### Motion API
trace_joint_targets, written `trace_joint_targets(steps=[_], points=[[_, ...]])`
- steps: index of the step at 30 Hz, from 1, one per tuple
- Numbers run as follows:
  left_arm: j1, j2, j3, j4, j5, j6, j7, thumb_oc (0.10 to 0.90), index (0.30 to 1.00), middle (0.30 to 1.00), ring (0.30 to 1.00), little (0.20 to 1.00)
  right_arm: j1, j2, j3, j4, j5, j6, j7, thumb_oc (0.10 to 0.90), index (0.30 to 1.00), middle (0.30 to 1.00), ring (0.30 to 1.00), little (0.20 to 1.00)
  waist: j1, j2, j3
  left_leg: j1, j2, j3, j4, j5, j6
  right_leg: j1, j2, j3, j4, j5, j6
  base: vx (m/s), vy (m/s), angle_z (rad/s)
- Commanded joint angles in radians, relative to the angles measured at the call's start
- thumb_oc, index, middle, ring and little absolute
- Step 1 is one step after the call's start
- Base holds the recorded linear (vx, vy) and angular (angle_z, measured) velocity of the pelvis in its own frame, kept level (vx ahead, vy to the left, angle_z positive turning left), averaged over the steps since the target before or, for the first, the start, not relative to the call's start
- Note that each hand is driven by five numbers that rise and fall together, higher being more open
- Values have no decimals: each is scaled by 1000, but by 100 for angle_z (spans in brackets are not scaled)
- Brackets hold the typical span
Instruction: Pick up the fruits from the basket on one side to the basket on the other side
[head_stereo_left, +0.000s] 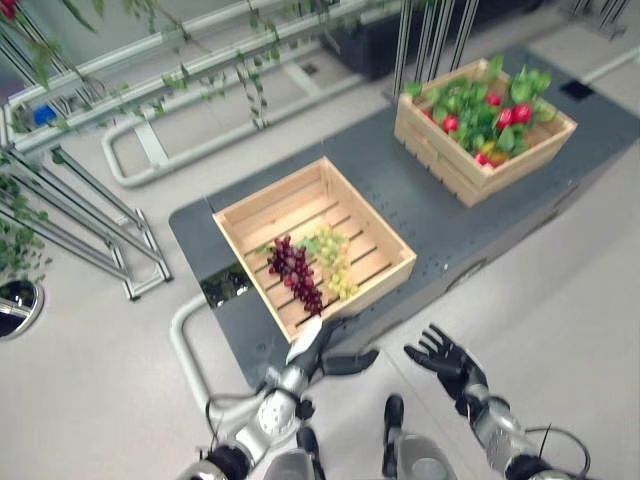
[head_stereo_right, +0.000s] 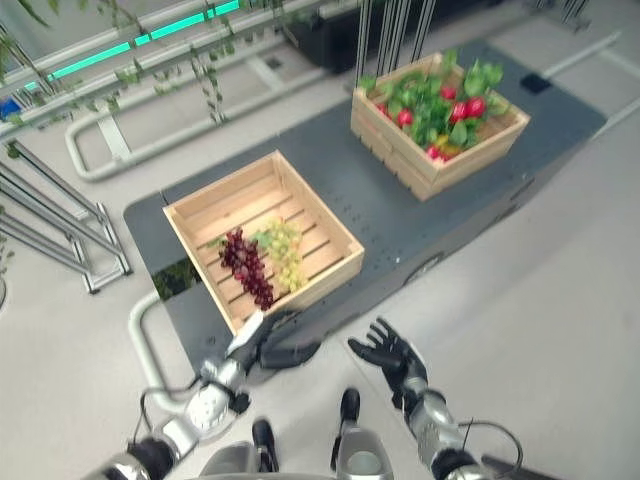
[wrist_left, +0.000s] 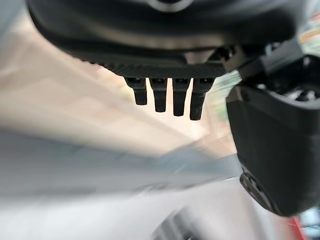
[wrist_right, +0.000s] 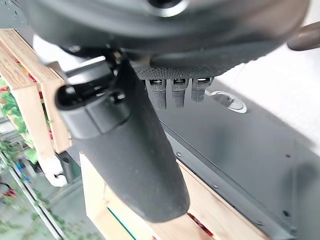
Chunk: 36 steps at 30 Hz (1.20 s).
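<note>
Near crate (head_stereo_left: 385, 262) open-topped at platform's (head_stereo_left: 400, 200) front-left end, bare strip between it and far crate (head_stereo_left: 440, 160), leaves (head_stereo_left: 480, 105) crowding far crate's top

No text, label, number or sign can be read on the crates, the platform or the floor around them.

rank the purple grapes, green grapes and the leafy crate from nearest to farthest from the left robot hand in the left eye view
From the left robot hand, below the near crate's front edge:
1. Purple grapes, in the near crate, on its left side.
2. Green grapes, beside them on the right, a little farther.
3. Leafy crate, far off at the upper right.
</note>
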<state>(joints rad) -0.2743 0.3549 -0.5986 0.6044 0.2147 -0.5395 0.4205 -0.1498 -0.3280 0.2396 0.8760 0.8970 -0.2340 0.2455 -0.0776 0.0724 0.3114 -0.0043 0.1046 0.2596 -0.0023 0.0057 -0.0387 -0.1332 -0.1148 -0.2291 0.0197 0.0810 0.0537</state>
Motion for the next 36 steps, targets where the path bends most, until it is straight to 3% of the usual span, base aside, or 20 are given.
trace_joint_targets(steps=[1, 4, 6, 7, 9, 15, 21, 30, 32, 36], points=[[-95, 124, 100, -106, 43, -32, 216, 800, 900, 900, 900, 900, 17, 44, 11, -125, 38, -33, -3, 800, 900, 900, 900, 900, 1, -10, 4, -13, -5, -30, 50, -50, 3, -32, -83, 10, 150, -112, 24, 20, 118, 6], [-163, 222, 169, -182, 49, 81, 370, 800, 900, 900, 900, 900, 19, 21, 27, -186, 20, -41, -15, 800, 900, 900, 900, 900, -2, 2, 22, -44, -18, -34, 52, -48, 5, -81, -89, 10, 178, -118, 27, -1, 101, 7], [-190, 252, 213, -203, 3, 143, 412, 800, 900, 900, 900, 900, 19, 9, 30, -210, 15, -46, -16, 800, 900, 900, 900, 900, -1, 3, 35, -69, -22, -39, 78, -54, 5, -106, -95, 10, 208, -129, 25, -23, 89, 11], [-215, 271, 258, -208, -61, 196, 400, 800, 900, 900, 900, 900, 16, 0, 35, -230, 14, -53, -24, 800, 900, 900, 900, 900, -2, 2, 52, -98, -24, -43, 113, -61, 4, -134, -102, 13, 245, -140, 22, -51, 70, 9], [-262, 282, 296, -208, -133, 242, 406, 800, 900, 900, 900, 900, 5, -12, 50, -265, -4, -61, -46, 800, 900, 900, 900, 900, -3, -4, 80, -146, -25, -46, 176, -77, 3, -176, -113, 19, 303, -159, 16, -75, 43, 10], [-467, 352, 271, -142, -208, 426, 373, 800, 900, 900, 900, 900, -75, -54, 79, -296, -9, -57, -82, 800, 900, 900, 900, 900, -14, -23, 152, -300, -14, -54, 369, -125, -2, -285, -119, 40, 446, -209, -4, -66, 30, 18], [-639, 382, 207, -52, -277, 509, 355, 800, 900, 900, 900, 900, -120, -63, 88, -280, 15, -50, -87, 800, 900, 900, 900, 900, -23, -48, 207, -404, 2, -54, 456, -143, 4, -357, -102, 50, 502, -220, -12, -69, -3, 1], [-795, 350, 164, 74, -407, 524, 394, 800, 900, 900, 900, 900, -168, -48, 129, -234, -6, -55, -100, 800, 900, 900, 900, 900, -28, -82, 209, -539, 36, -56, 509, -151, 4, -466, -66, 65, 531, -229, -11, -25, 11, -6], [-827, 353, 148, 95, -354, 549, 409, 800, 900, 900, 900, 900, -183, -46, 135, -221, -2, -58, -97, 800, 900, 900, 900, 900, -30, -89, 209, -554, 44, -54, 511, -149, 3, -479, -60, 65, 530, -227, -11, -35, -11, -6], [-918, 402, 68, 148, -107, 679, 386, 800, 900, 900, 900, 900, -213, -53, 138, -212, 16, -57, -83, 800, 900, 900, 900, 900, -34, -108, 209, -591, 55, -41, 499, -122, 8, -510, -47, 60, 506, -202, -19, -35, -21, -5]])
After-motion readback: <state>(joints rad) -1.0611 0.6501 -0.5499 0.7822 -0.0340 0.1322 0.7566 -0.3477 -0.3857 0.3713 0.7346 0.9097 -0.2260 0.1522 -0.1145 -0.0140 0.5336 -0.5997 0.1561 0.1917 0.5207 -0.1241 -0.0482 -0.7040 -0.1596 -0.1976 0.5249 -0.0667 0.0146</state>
